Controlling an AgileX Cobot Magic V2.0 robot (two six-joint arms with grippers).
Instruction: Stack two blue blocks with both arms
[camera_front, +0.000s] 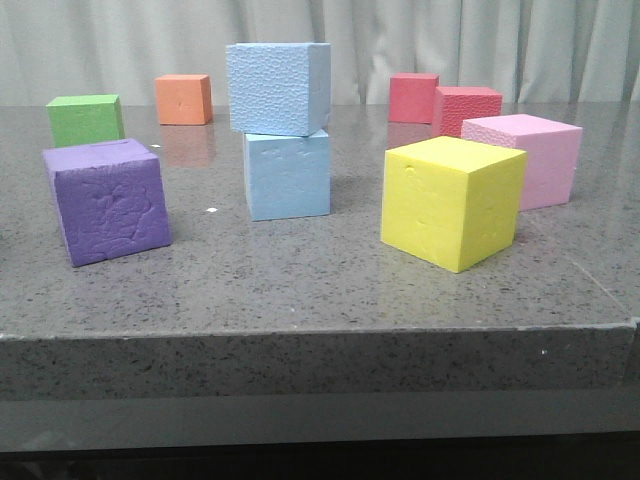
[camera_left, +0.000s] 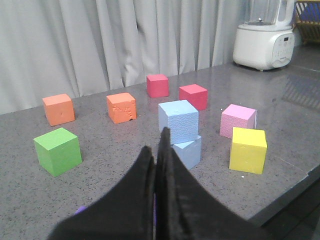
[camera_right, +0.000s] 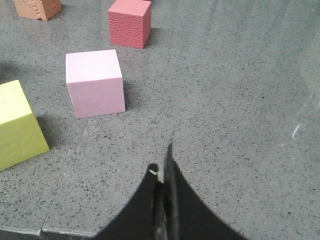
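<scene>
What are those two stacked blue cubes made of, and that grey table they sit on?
The upper blue cube looks like lightweight foam: matte, with a pebbled skin. The lower blue cube seems to be the same foam, smoother, with small dents. The table looks like polished speckled stone or a stone-look composite, since it faintly mirrors the cubes.

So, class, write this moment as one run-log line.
stack: pebbled blue block on smoother blue block, askew | left gripper: shut, empty | right gripper: shut, empty | status: stacked
</scene>
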